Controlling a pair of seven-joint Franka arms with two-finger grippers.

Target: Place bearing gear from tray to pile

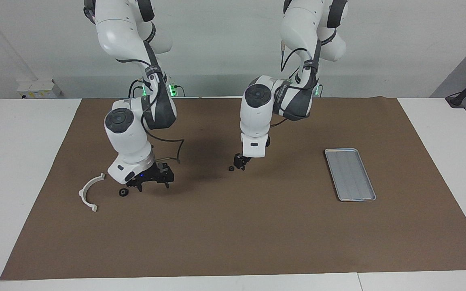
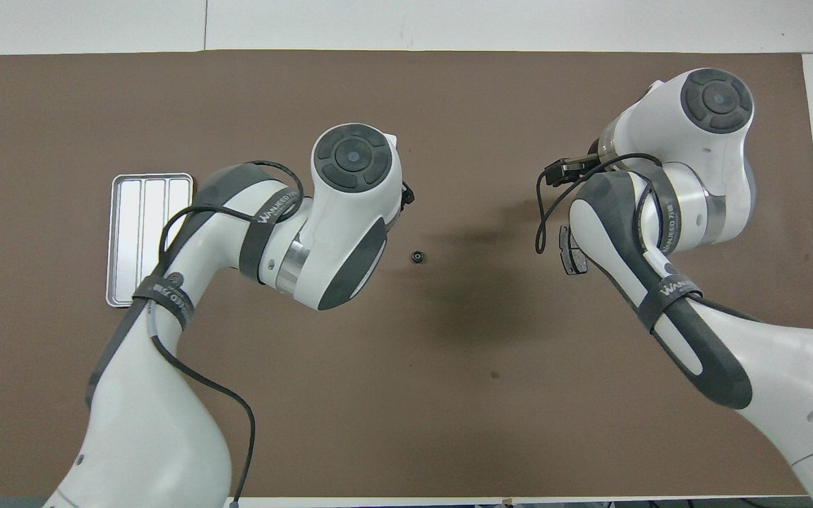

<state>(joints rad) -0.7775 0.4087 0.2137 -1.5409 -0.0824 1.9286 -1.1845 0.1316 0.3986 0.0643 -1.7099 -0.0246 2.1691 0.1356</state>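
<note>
The silver ridged tray point(image 1: 349, 174) lies empty toward the left arm's end of the table; it also shows in the overhead view point(image 2: 142, 240). A small black bearing gear point(image 1: 231, 168) lies on the brown mat mid-table, also seen from overhead point(image 2: 417, 257). My left gripper point(image 1: 241, 163) hangs well above the table near it, apart from it. A second small black gear point(image 1: 123, 192) lies beside the white half-ring bracket point(image 1: 89, 194). My right gripper point(image 1: 153, 186) is open and empty well above the mat next to that gear. One dark brake pad point(image 2: 571, 252) shows under the right arm.
The brown mat point(image 1: 233, 242) covers most of the white table. The right arm's wrist hides the bracket, the second gear and its own gripper from overhead.
</note>
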